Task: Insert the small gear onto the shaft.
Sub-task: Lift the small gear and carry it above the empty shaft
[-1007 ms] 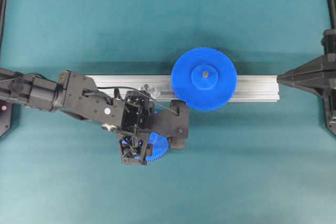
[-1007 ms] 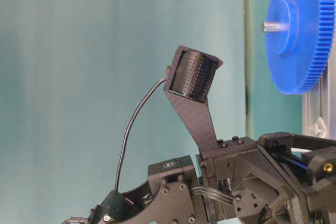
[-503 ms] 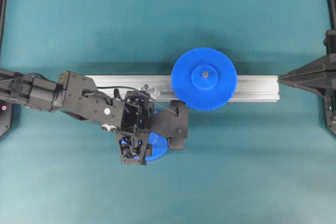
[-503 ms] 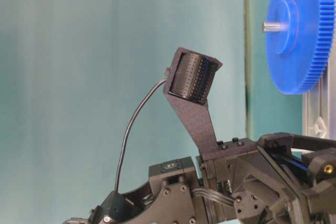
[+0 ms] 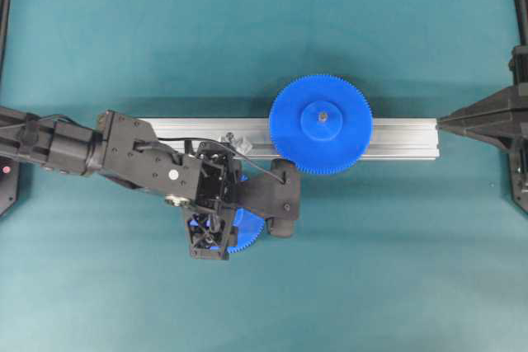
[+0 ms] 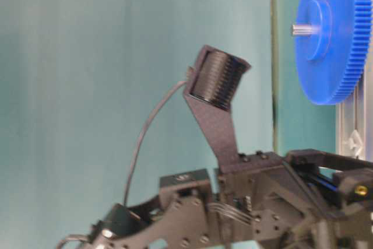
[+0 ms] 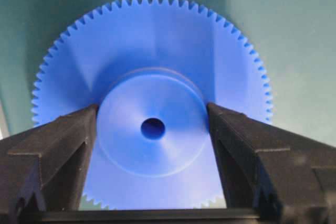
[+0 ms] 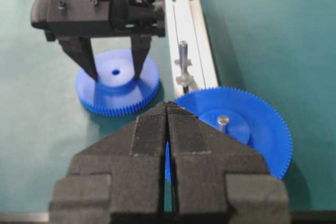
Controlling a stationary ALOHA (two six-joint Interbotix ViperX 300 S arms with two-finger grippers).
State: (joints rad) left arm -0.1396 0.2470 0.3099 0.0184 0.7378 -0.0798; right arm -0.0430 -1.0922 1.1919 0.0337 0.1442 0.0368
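Observation:
The small gear point(image 7: 152, 51) is just being lifted off the teal table in front of the rail. My left gripper point(image 5: 219, 224) points down over it, and its fingers point(image 7: 63, 145) press both sides of the raised hub. The overhead view shows only the gear's right edge point(image 5: 249, 230); the arm hides the rest. The shaft point(image 8: 182, 56) stands bare on the rail, with shiny pieces at its base, and also shows from overhead point(image 5: 229, 138). My right gripper point(image 5: 439, 124) is shut and empty at the rail's right end.
The larger blue gear point(image 5: 320, 124) sits on its own pin on the aluminium rail point(image 5: 396, 138), right of the shaft. In the right wrist view it point(image 8: 252, 129) lies just beyond my shut right fingertips point(image 8: 157, 114). Black frame posts stand at the left and right table edges.
My left arm has shifted slightly with the small gear, and the table-level view is blurred by that motion. The right gripper, the larger gear and the shaft have not moved.

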